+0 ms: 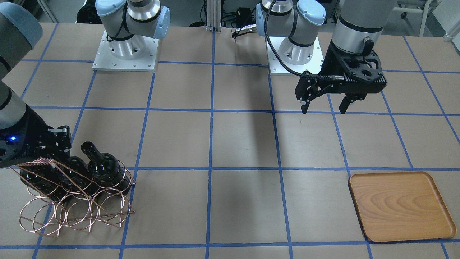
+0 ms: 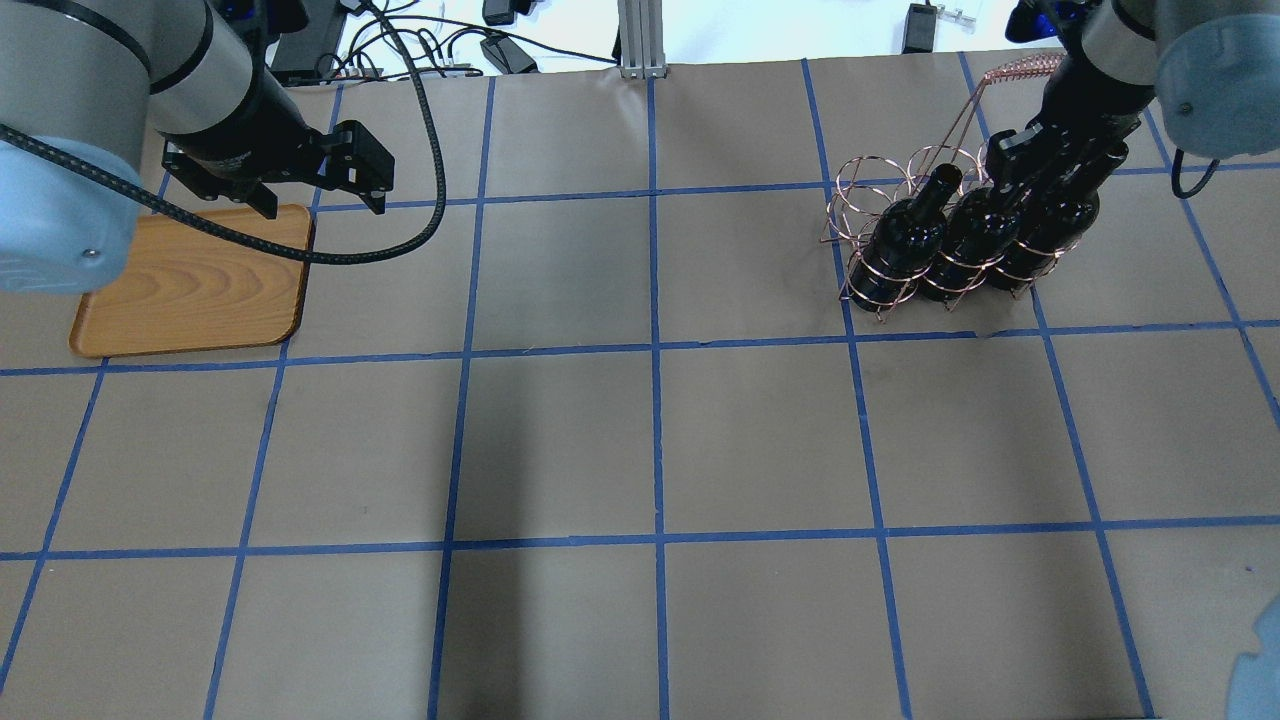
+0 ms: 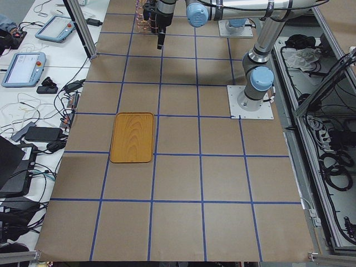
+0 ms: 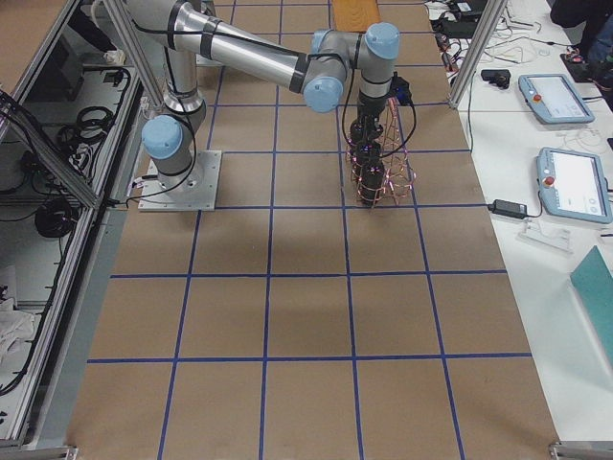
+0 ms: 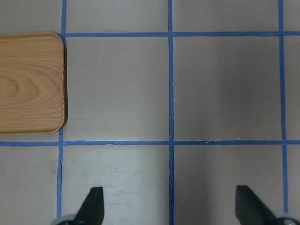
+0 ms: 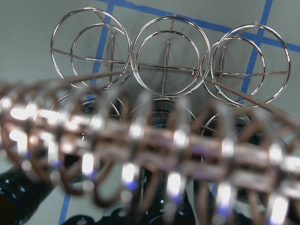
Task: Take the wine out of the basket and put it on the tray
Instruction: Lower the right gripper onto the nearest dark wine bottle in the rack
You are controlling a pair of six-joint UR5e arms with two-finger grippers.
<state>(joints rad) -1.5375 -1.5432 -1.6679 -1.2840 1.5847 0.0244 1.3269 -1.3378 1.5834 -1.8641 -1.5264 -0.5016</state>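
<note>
Clock: read from the operators' side, with 12 toward the robot's bases.
Tray [image 1: 400,207]: nearest, at about 4 o'clock on the surface [image 1: 244,144]. It lies flat, wood grain up, with nothing on it.
Basket [image 1: 77,201]: also near, at about 8 o'clock and well apart from the tray. Its front row of copper rings stands empty and its coiled handle [image 1: 36,163] rises at the back.
Wine [image 1: 104,165]: three black bottles side by side in the basket's back rings. This one, at the basket's 3 o'clock end, shows its whole neck and open mouth. The middle bottle [image 1: 77,176] and the end bottle [image 1: 43,181] are partly hidden behind wire and arm.
Right tool [image 2: 1035,175]: down at the basket, over the necks of the middle and end bottles. Its fingers are part open but hidden, so I cannot tell whether they have hold of a neck.
Left tool [image 1: 324,108]: farther back at about 1 o'clock, hanging above the surface, on the 12 o'clock side of the tray. Its fingers [image 5: 93,204] are spread wide with nothing between them.
Bases: farthest, at 12 o'clock, are the right arm's mount [image 1: 125,50] and the left arm's mount [image 1: 294,50].
</note>
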